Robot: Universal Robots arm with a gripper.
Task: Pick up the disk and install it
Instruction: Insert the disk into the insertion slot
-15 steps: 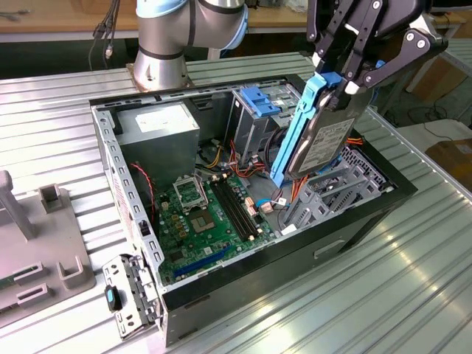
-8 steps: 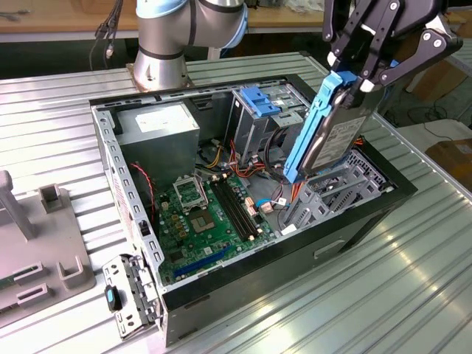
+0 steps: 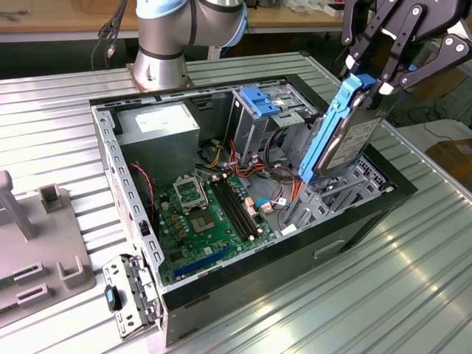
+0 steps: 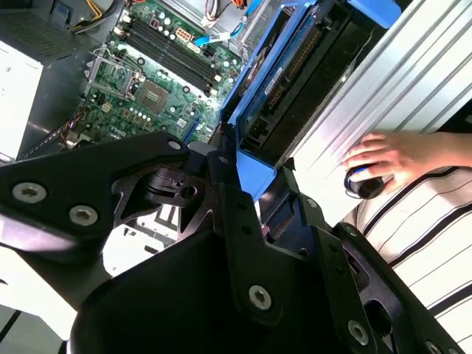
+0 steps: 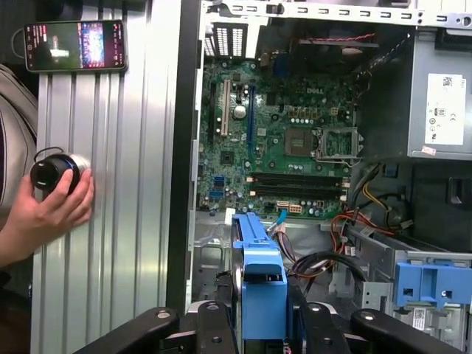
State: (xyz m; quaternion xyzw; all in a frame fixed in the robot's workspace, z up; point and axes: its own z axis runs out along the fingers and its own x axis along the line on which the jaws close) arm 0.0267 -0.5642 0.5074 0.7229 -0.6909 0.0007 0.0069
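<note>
Grip first: gripper (image 3: 371,82) closed on the disk (image 3: 345,136), pinching the top end of its blue carrier (image 5: 262,276). Hanging steeply tilted, almost on edge, above the front corner of the open computer case (image 3: 243,284) at the exterior view's right — not yet seated in anything.

Judged the main risk: held by one end only, so liable to swing or twist in the pinch. Likely then to meet the grey bay (image 3: 335,199) underneath crooked and jam a carrier rail.

Just beside that bay, loose red and orange cables (image 3: 274,171) — easy to snag or trap under a lowered edge.

Farther in, the metal cage with the blue top (image 3: 258,107), close enough to be clipped by a swinging corner. Beyond it the motherboard (image 3: 206,214); if dropped, likely to strike the bay and cables, not the board's exposed parts.

Farthest out, a person's hand (image 4: 383,156) resting on the ridged table (image 3: 413,280) beside the case. Near enough to the arm's working side to be worth watching.
</note>
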